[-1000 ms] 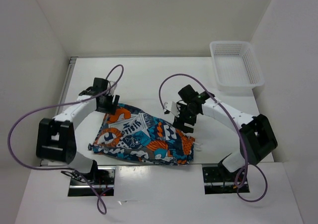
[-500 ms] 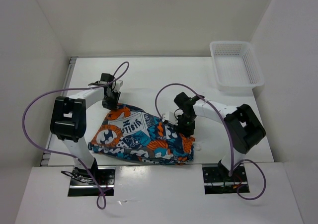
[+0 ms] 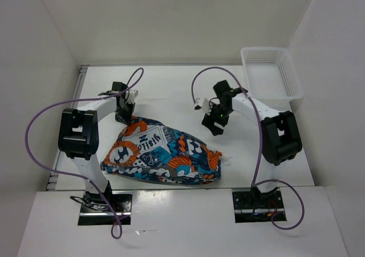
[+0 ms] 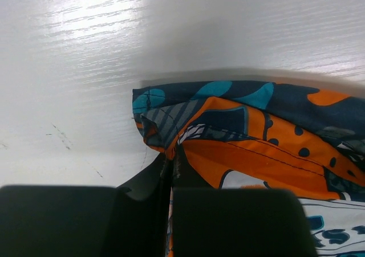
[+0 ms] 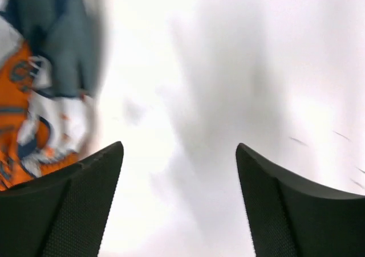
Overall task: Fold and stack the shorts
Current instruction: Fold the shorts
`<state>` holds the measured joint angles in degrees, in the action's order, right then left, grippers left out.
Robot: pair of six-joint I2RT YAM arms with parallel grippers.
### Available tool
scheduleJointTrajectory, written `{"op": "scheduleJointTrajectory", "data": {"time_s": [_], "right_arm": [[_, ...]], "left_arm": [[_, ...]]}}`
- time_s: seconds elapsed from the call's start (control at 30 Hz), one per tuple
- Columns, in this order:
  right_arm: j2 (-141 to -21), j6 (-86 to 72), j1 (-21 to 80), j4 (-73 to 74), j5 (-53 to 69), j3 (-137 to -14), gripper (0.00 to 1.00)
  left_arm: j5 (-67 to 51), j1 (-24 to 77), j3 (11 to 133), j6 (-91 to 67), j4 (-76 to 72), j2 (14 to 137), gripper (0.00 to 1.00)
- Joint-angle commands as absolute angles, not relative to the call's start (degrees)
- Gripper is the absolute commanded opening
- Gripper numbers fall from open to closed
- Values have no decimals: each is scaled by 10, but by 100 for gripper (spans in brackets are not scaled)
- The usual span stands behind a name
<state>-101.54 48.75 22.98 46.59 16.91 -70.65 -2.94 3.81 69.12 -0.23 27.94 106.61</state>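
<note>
1. The shorts (image 3: 162,157) lie crumpled on the desk (image 3: 171,92), spreading nearward and rightward from the left hand (image 4: 173,168).
2. That left hand is clamped together on the shorts' far corner. It should probably lift slowly so the thin pinch holds.
3. The right hand (image 5: 179,177), fingers apart and empty, hovers just beyond the shorts. It likely needs a matching corner before any fold.
4. A white mesh basket (image 3: 272,74) sits farther off, beyond the right hand.
</note>
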Motion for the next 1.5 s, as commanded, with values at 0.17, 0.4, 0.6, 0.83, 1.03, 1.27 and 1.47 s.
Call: {"op": "scheduleJointTrajectory", "data": {"time_s": [0.17, 0.4, 0.6, 0.83, 1.03, 1.27, 1.47], "right_arm": [[-966, 521, 284, 562, 214, -698, 86], [-961, 530, 333, 560, 190, -629, 87], [-954, 476, 367, 468, 137, -564, 87], [-988, 425, 356, 360, 59, -570, 40], [-1037, 407, 265, 312, 17, -675, 6], [-1124, 381, 226, 279, -36, -843, 55], [-1078, 322, 226, 241, -43, -887, 60]], "left_arm": [[-12, 34, 690, 0, 272, 1063, 0], [-7, 34, 689, 0, 277, 1057, 0], [-7, 34, 676, 0, 277, 1057, 0], [-2, 34, 689, 0, 277, 1063, 0], [53, 23, 715, 0, 256, 1077, 0], [54, 23, 844, 0, 263, 1151, 4], [75, 29, 883, 0, 250, 1168, 11]]}}
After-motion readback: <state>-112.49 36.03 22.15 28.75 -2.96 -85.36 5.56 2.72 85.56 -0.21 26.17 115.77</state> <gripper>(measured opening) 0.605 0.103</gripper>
